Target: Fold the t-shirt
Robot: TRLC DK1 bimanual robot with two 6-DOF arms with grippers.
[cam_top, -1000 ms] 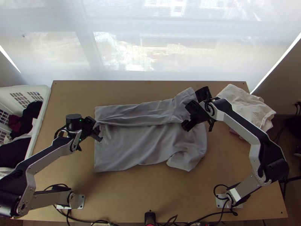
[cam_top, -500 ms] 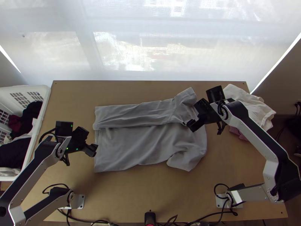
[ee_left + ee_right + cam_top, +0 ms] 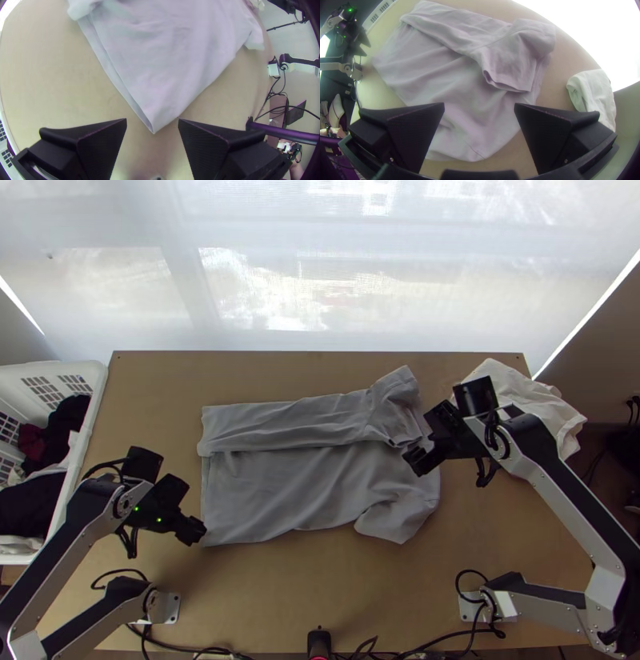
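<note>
My left end effector [image 3: 194, 532] and right end effector [image 3: 416, 460] gape empty, T-shirt [image 3: 304, 488] at two and nine o'clock, tabletop [image 3: 272, 596] toward six.

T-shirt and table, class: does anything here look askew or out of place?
The white cloth lies rumpled across the right edge of the table in the top view, partly beyond it. The t-shirt has a crumpled near sleeve.

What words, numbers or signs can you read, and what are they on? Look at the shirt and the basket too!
None that I can read.
Grey fabric t-shirt: no writing that I can make out.
White plastic basket: none either, just slots.
Things beyond the table: too small or blurred to tell.
</note>
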